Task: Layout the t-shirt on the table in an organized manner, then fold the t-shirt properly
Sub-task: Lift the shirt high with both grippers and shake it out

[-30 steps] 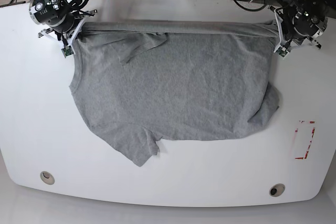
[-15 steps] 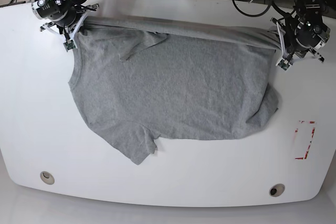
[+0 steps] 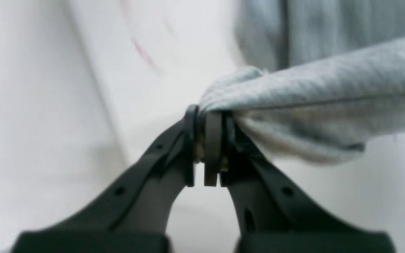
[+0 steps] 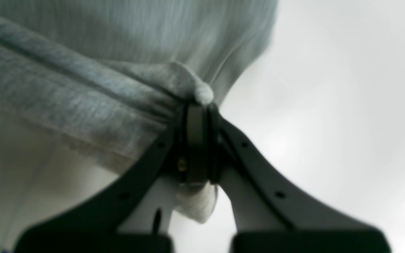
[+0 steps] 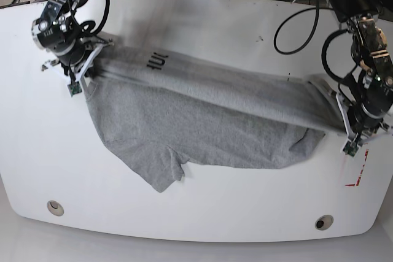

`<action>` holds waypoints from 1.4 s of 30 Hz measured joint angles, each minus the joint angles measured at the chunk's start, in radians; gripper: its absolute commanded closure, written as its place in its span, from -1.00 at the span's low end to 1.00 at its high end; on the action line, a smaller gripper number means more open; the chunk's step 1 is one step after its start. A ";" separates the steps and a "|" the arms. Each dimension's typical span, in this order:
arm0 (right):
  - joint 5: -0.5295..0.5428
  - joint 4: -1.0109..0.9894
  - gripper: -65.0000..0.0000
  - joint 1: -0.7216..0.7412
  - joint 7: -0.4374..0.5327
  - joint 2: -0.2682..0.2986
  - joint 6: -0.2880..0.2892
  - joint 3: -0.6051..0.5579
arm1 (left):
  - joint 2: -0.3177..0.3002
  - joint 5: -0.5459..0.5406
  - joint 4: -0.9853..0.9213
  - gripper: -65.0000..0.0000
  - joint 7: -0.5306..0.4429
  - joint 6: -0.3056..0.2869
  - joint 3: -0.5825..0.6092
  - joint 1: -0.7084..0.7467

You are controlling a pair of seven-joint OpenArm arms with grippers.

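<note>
Both pincers clamp the t-shirt: left pincer, right pincer, hem stretched lengthwise between them above the desk.

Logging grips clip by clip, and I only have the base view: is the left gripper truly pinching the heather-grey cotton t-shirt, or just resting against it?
Observer: Pinching. The left wrist view shows the left gripper shut on a bunched edge of the heather-grey cotton t-shirt.
Operator: And the right one?
Observer: The right gripper is shut on the cloth too. The right wrist view shows a small tab of fabric poking out below its closed jaws.
</note>
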 measured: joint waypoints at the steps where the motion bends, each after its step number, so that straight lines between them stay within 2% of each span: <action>1: 0.000 0.000 1.00 0.040 -0.004 0.010 -0.001 -0.002 | 0.000 0.004 0.001 1.00 0.000 0.002 0.013 -0.042; 7: -0.007 -0.002 1.00 0.305 -0.085 0.079 -0.008 -0.058 | 0.009 0.011 -0.001 1.00 0.012 0.004 0.103 -0.284; 12: -0.010 -0.003 1.00 0.557 -0.157 0.138 -0.009 -0.120 | 0.040 0.022 -0.014 1.00 0.015 0.055 0.144 -0.533; 16: -0.008 -0.027 1.00 0.743 -0.171 0.184 -0.010 -0.166 | 0.075 0.032 -0.045 1.00 0.020 0.084 0.172 -0.711; 23: -0.015 -0.059 1.00 0.909 -0.174 0.278 -0.010 -0.233 | 0.115 0.025 -0.136 1.00 0.012 0.104 0.194 -0.917; 27: -0.005 -0.059 1.00 0.928 -0.172 0.304 -0.010 -0.238 | 0.114 0.016 -0.183 1.00 0.011 0.101 0.194 -0.959; 32: 0.008 -0.043 1.00 0.878 -0.179 0.331 -0.010 -0.240 | 0.124 0.017 -0.194 1.00 0.016 0.101 0.192 -0.931; 35: 0.006 -0.017 1.00 0.814 -0.183 0.335 -0.010 -0.237 | 0.132 0.018 -0.190 1.00 0.010 0.101 0.190 -0.879; 39: 0.010 0.005 1.00 0.668 -0.182 0.323 -0.010 -0.174 | 0.142 0.014 -0.172 1.00 0.015 0.095 0.192 -0.758; 42: 0.007 0.005 1.00 0.568 -0.182 0.294 -0.010 -0.126 | 0.142 0.003 -0.122 1.00 0.018 0.094 0.192 -0.660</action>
